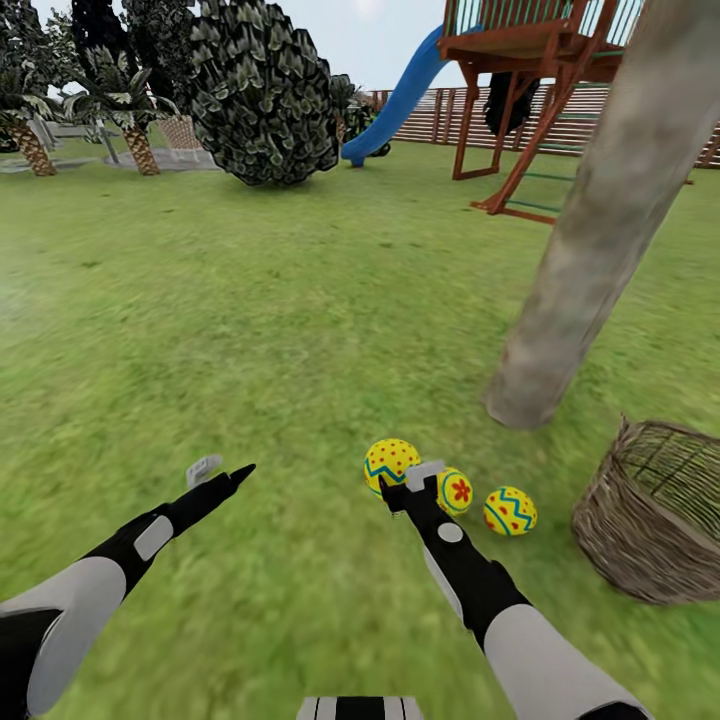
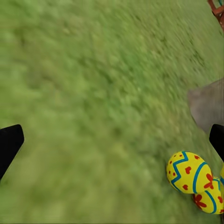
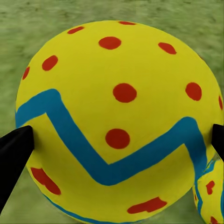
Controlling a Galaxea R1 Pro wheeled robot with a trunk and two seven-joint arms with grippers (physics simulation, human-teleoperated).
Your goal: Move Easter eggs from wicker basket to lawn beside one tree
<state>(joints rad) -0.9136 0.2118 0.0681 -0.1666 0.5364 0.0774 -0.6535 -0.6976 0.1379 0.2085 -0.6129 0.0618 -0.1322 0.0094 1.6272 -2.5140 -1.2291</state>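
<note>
Three Easter eggs (image 1: 455, 488) lie in a row on the lawn (image 1: 250, 350), from between your right gripper's fingers toward the wicker basket (image 1: 655, 525). The basket leans on the grass near the foot of the tree (image 1: 590, 260), whose thick pale trunk rises just beyond the eggs.

Right gripper: your fingers are spread to either side of the leftmost egg (image 3: 116, 121); in the right wrist view the tips sit at its flanks, but you cannot tell whether they press on it.

Left gripper (image 1: 222, 472): released, empty, above bare grass well to the left of the eggs. Its wrist view shows two eggs (image 2: 196, 179) touching each other and the base of the trunk (image 2: 207, 109).

A wooden playset (image 1: 530, 60) with a blue slide (image 1: 400, 95) stands behind.
</note>
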